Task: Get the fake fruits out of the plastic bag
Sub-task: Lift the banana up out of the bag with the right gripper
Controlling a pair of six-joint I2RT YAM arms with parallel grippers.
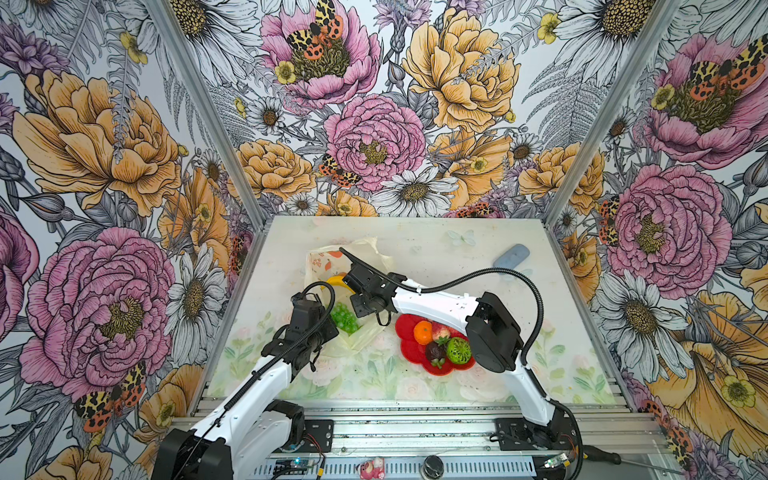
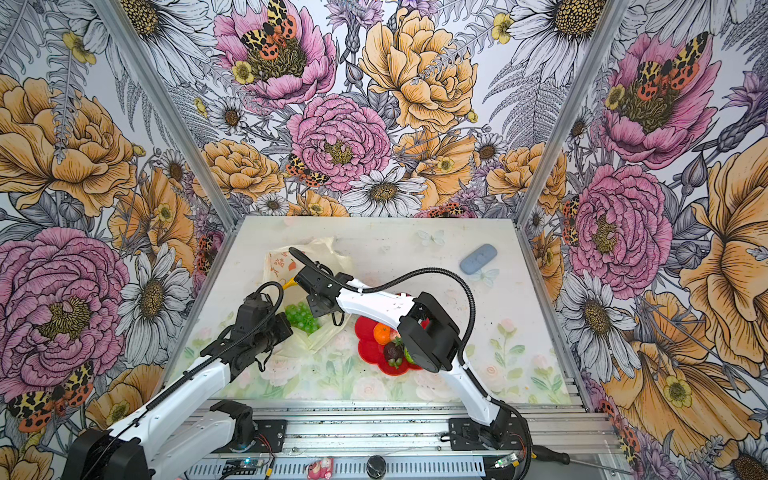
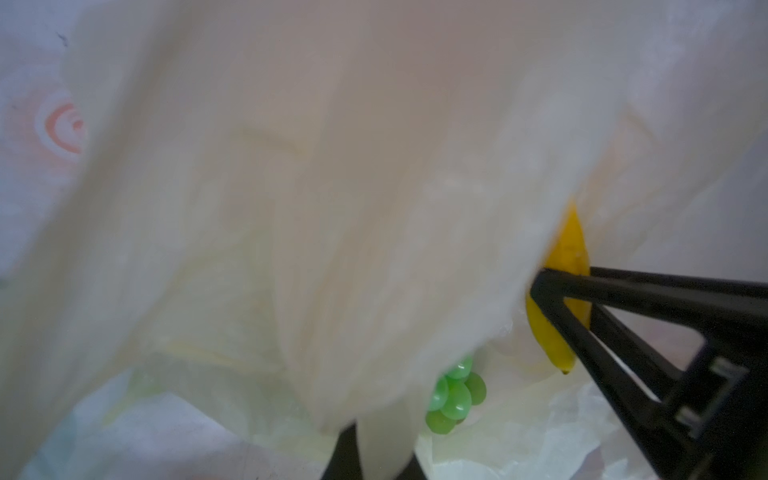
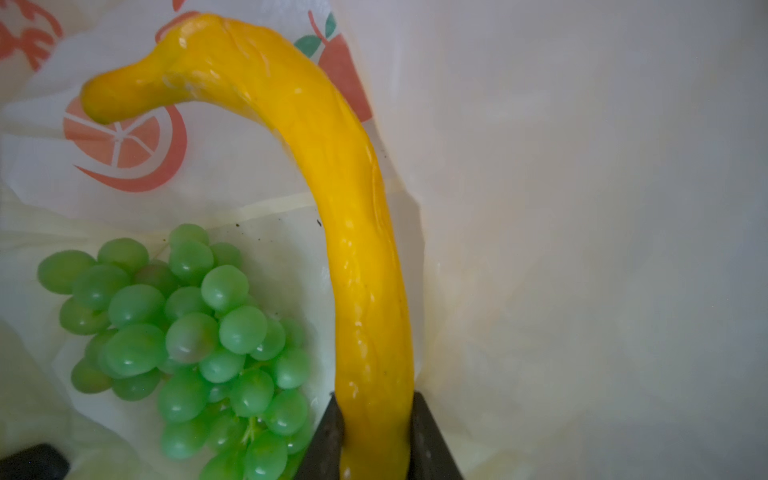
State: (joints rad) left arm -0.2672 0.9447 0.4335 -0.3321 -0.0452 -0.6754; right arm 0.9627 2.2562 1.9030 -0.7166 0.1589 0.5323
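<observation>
Banana (image 4: 332,208), yellow, glossy and long-curved, is clamped near one end between the narrowly set jaws of the right gripper (image 4: 376,409). The rest of it is seen arching away beyond the fingertips, inside the plastic bag (image 4: 582,208). Green grapes (image 4: 187,332), a translucent bunch, are seen lying on the bag's film just beside those jaws, apart from them. The bag is thin, cream and crinkled, and is printed with orange-red fruit slices. A fold of it is pinched in the closed jaws of the left gripper (image 3: 378,455). In both top views the right arm (image 1: 436,301) is stretched across the middle, over a red plate (image 1: 404,328), with its wrist at the bag's mouth. The left arm (image 1: 270,376) is bent up to the bag's near edge. Orange-red characters printed on the bag are too small to be read.
</observation>
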